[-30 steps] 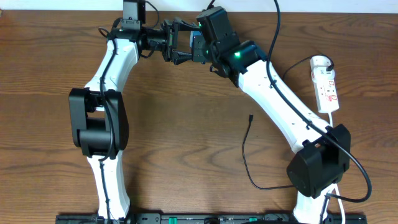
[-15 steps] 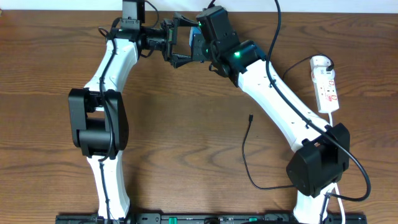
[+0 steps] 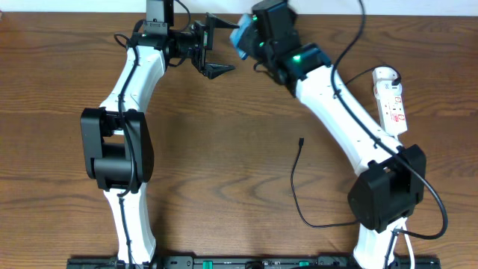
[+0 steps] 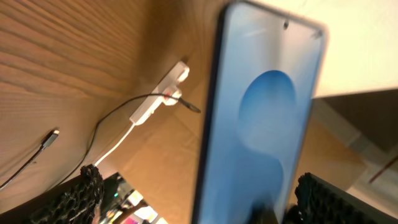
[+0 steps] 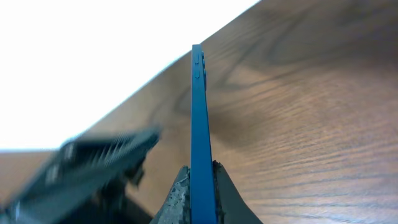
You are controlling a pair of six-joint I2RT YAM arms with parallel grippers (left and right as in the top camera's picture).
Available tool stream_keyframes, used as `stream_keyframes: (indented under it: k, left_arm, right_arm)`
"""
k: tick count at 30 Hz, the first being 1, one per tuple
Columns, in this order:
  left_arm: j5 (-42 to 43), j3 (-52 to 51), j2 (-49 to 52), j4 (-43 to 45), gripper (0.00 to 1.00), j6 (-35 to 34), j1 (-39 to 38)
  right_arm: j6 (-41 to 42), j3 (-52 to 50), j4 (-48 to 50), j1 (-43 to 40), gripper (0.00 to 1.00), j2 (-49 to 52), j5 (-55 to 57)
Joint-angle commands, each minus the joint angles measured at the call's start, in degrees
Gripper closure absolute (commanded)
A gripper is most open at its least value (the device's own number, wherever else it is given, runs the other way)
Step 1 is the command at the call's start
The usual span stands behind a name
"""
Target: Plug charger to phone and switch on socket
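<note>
Right gripper (image 5: 198, 179) pinching the phone (image 5: 198, 106) edge-on, left gripper (image 3: 222, 43) spread beside it; we should steady the phone before fetching the charger (image 3: 292, 183).

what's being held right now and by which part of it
The jaws of the right gripper clamp the phone near one short end, pressing on its two flat faces. The left gripper is open and holds nothing.
</note>
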Motion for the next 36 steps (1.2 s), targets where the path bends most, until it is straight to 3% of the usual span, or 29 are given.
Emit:
stream_keyframes:
  k: [1,6,12,19,27,36]
  left_arm:
    - [-4.33,0.28,-1.18,-0.11,0.0,-3.63,0.28]
    - [-4.66,0.28,-1.18,0.31,0.0,-7.78,0.28]
    - [-6.1,0.28,-1.18,3.96,0.0,-8.15,0.28]
    - [-3.19,0.28,-1.18,3.96,0.01,-8.94,0.31]
    - [-2.38,0.28,-1.18,5.68,0.19,-9.18,0.31]
    - [0.22,0.28,-1.18,7.89,0.19,-10.82,0.31]
  right_arm:
    - [15.26,1.07,0.59,-1.7,0.99,-0.7,2.32]
    - [21.97,1.07,0.52,-2.03,0.99,-0.7,1.97]
    - [27.82,1.07,0.61,-1.88,0.99,-0.7,-2.86]
    - [27.87,1.05,0.59,-1.97,0.99,-0.7,-3.04]
    - [27.89,1.07,0.61,-2.05,0.99,-0.7,-10.51]
    - [27.91,1.07,0.79,-2.14,0.99,-0.7,-11.87]
